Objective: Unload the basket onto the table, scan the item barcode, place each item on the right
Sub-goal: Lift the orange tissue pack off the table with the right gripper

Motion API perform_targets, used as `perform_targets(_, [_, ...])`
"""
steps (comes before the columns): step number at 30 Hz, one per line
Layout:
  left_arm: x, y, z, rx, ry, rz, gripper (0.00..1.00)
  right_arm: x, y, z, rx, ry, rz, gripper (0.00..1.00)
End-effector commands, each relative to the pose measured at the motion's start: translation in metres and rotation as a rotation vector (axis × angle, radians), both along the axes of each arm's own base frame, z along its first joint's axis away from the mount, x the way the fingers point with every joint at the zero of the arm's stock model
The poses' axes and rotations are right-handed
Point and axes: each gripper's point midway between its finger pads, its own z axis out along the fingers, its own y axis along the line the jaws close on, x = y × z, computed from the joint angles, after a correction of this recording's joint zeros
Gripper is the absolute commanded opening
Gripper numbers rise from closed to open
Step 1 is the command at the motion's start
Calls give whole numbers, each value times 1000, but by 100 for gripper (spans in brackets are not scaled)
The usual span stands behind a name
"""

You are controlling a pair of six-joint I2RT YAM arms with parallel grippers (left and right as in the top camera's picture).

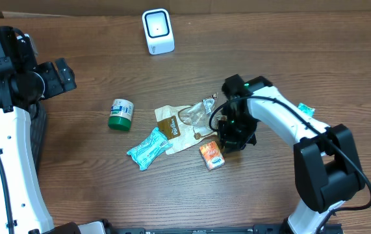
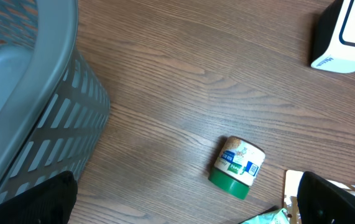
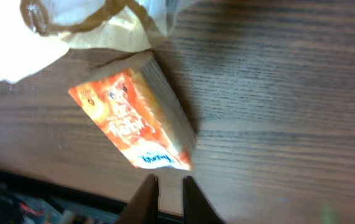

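Table: brown wood grain [image 1: 289,58] wherever we look.
Box: orange [image 1: 212,155], lying flat toward the front edge, right of centre, its corner at the bag [image 1: 175,127].
Right claw [image 3: 170,185]: just off the box's end; we see the fingers barely parted, nothing between.
Left claw [image 1: 68,77]: spread wide and empty at the left edge, by the basket [image 2: 22,81].
Scanner [image 1: 158,30]: white, back edge.
Jar [image 1: 121,114], packet [image 1: 148,148]: left of the bag.
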Motion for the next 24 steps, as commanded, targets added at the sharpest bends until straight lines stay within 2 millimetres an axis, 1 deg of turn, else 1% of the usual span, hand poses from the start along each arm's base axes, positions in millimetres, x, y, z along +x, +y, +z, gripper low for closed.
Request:
perform_targets(1, [-2, 0, 5, 11, -15, -2, 99, -7, 3, 8, 72, -22, 80, 18])
perform_targets(2, [-2, 0, 5, 11, -15, -2, 100, -11, 2, 5, 73, -13, 93, 21])
perform_targets(4, [-2, 0, 5, 11, -15, -2, 100, -16, 0, 1, 73, -3, 110, 24])
perform_targets(7, [-2, 0, 5, 11, -15, -2, 99, -21, -1, -8, 81, 1, 119, 25])
perform_targets(15, [-2, 0, 5, 11, -15, -2, 99, -26, 13, -28, 190, -22, 109, 26])
perform_targets(22, [-2, 0, 5, 11, -15, -2, 99, -27, 17, -38, 226, -41, 99, 26])
perform_targets(24, [-2, 0, 5, 11, -15, -2, 99, -27, 17, -42, 228, -49, 98, 23])
